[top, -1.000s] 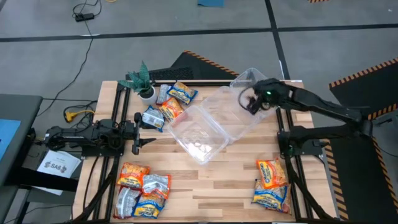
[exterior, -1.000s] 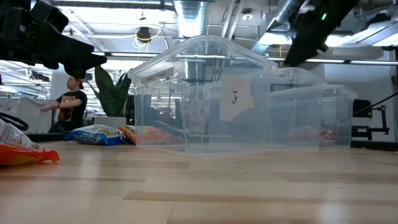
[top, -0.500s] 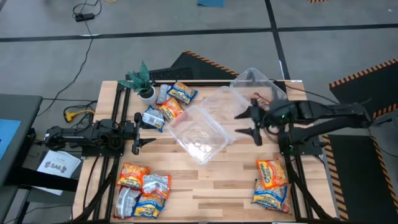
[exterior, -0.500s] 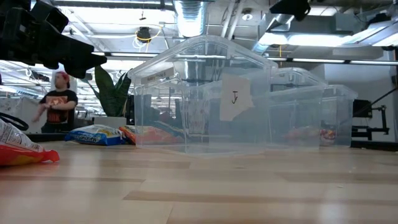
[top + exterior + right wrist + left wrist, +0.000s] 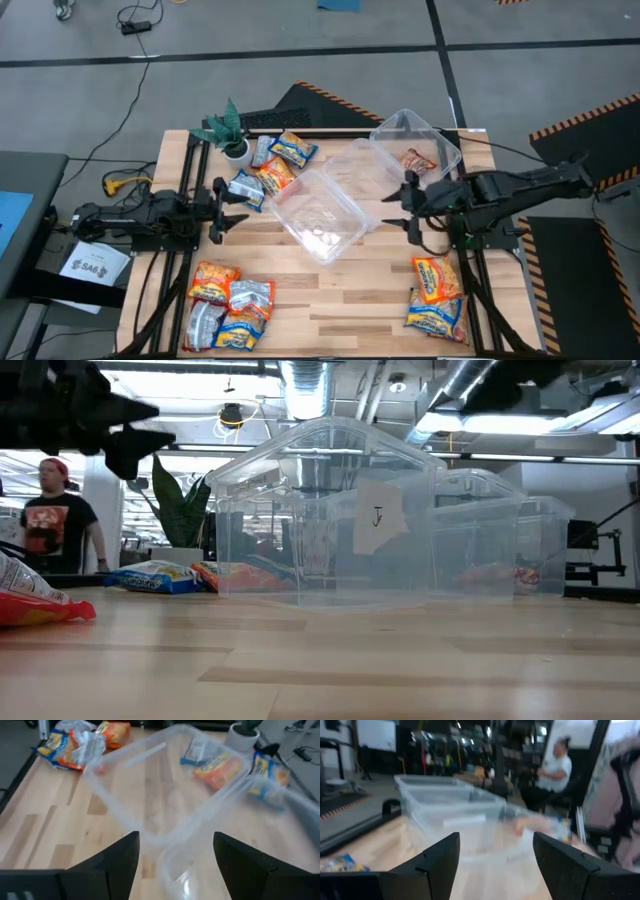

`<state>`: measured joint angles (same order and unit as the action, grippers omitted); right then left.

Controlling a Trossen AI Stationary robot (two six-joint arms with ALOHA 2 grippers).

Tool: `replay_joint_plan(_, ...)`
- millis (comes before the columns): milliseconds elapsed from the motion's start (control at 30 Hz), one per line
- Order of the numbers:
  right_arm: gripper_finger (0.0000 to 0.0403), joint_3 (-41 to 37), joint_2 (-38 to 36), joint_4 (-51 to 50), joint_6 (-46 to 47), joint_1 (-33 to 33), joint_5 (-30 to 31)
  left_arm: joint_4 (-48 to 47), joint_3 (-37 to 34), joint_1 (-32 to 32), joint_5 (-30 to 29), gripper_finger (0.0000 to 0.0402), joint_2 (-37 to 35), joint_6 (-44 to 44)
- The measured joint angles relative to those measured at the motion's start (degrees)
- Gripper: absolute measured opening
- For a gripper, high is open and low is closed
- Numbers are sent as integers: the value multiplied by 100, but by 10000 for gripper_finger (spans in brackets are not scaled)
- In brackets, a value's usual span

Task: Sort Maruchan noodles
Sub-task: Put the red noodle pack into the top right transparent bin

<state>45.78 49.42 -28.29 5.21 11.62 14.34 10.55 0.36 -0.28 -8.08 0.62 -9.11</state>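
Tabletop clear tub [image 5: 330, 520], label "J" [image 5: 378, 517]

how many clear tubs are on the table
3 clear rectangular plastic tubs, all mid-table in the high view: one nearer the left arm and one in the middle, empty as far as shows; one at the far right corner, holding an orange crinkly noodle packet. They touch or overlap.

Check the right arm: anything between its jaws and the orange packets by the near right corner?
Nothing visible. The right gripper hangs open beside the clear tubs, and only bare table lies between it and the orange packets. The left gripper waits, open, on the left side of the tubs.
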Motion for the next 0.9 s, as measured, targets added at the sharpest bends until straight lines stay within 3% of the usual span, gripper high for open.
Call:
replay_joint_plan(267, 276, -1375, -1319, 1276, 521, 441, 598, 372, 210, 1, 49, 238, 98, -302)
replay_joint_plan(467, 276, -1484, -1488, 1758, 320, 437, 687, -164, 968, -88, 1081, 238, 787, -519)
replay_joint_plan(567, 276, -1483, -1432, 1919, 191, 440, 685, -634, 1600, -330, 1283, 238, 1308, -515)
replay_joint_plan(700, 276, -1482, -1309, 1900, 179, 439, 685, -1924, 2575, -894, 1097, 238, 2182, -579)
replay_joint_plan(900, 276, -1482, -1034, 1905, 163, 439, 685, -4034, 3875, -2117, -35, 238, 3726, -1673)
